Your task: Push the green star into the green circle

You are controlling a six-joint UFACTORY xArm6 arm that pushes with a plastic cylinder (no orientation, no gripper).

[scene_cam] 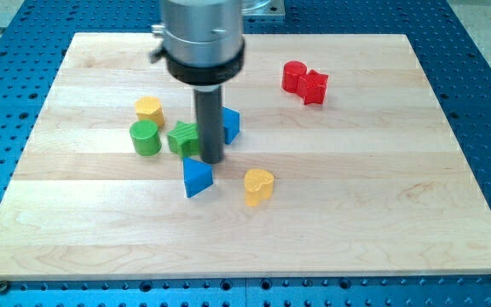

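The green star [181,137] lies on the wooden board, left of centre. The green circle [145,137], a short cylinder, stands just to its left with a narrow gap between them. My tip [210,161] is at the star's right side, at or very near its edge. The rod hides part of the star's right side and part of a blue block behind it.
A yellow block [149,109] sits above the green circle. A blue block [230,124] is right of the rod, a blue triangle [197,176] is just below my tip, a yellow heart [258,186] is lower right. Two red blocks [304,82] touch at upper right. The board [382,196] sits on a blue perforated table.
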